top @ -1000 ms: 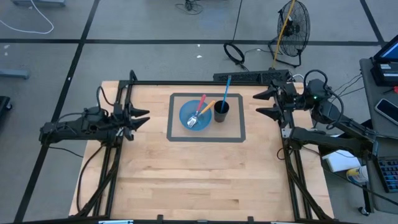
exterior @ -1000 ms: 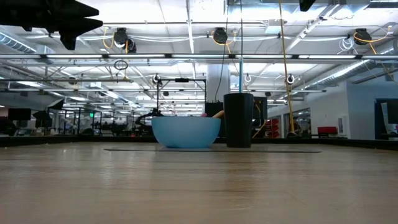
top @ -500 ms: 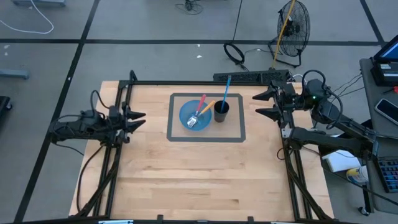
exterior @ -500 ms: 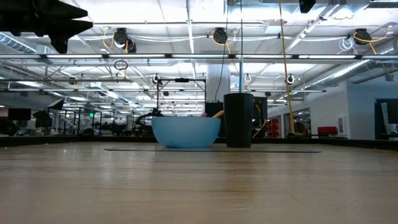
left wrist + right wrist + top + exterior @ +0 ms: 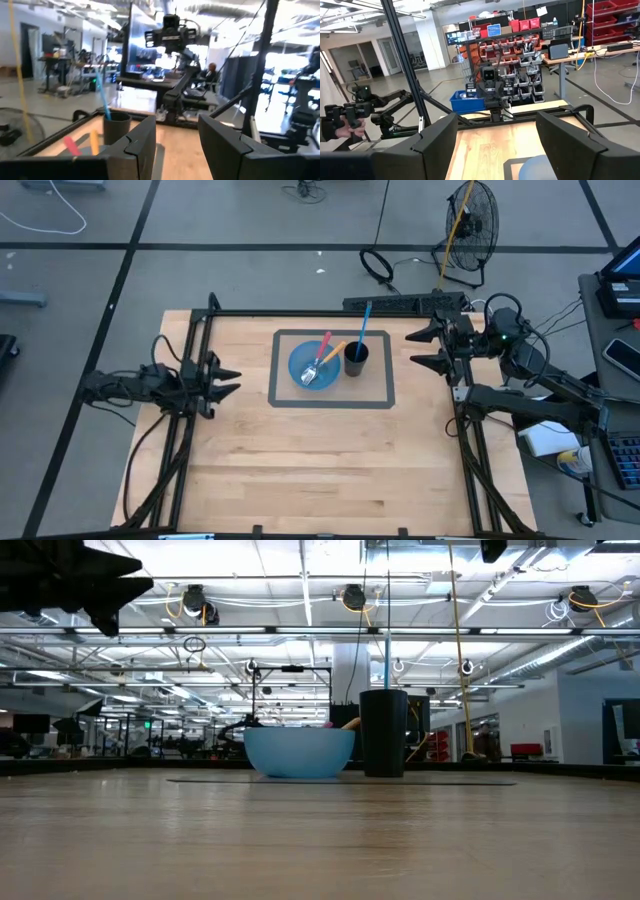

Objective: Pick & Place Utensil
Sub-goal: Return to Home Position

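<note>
A blue bowl [image 5: 314, 367] sits on a grey-edged mat [image 5: 282, 396] at the table's far middle. A pink-handled utensil [image 5: 325, 345] and an orange-handled one [image 5: 334, 351] lie in it, their handles leaning on the rim. Beside it on the right stands a black cup [image 5: 356, 358] with a blue utensil [image 5: 364, 320] upright in it. My left gripper [image 5: 232, 380] is open and empty near the table's left edge, pointing toward the bowl. My right gripper [image 5: 412, 348] hangs open and empty right of the cup, high above the table.
Black frame rails run along the table's left [image 5: 190, 380], right [image 5: 458, 395] and far [image 5: 320, 312] sides. A power strip [image 5: 400, 302] lies behind the far rail. The wooden top [image 5: 320, 460] in front of the mat lies bare.
My left gripper has sunk a little and swung slightly toward the table's near edge, staying open and empty. Bowl, cup and utensils have not moved.
</note>
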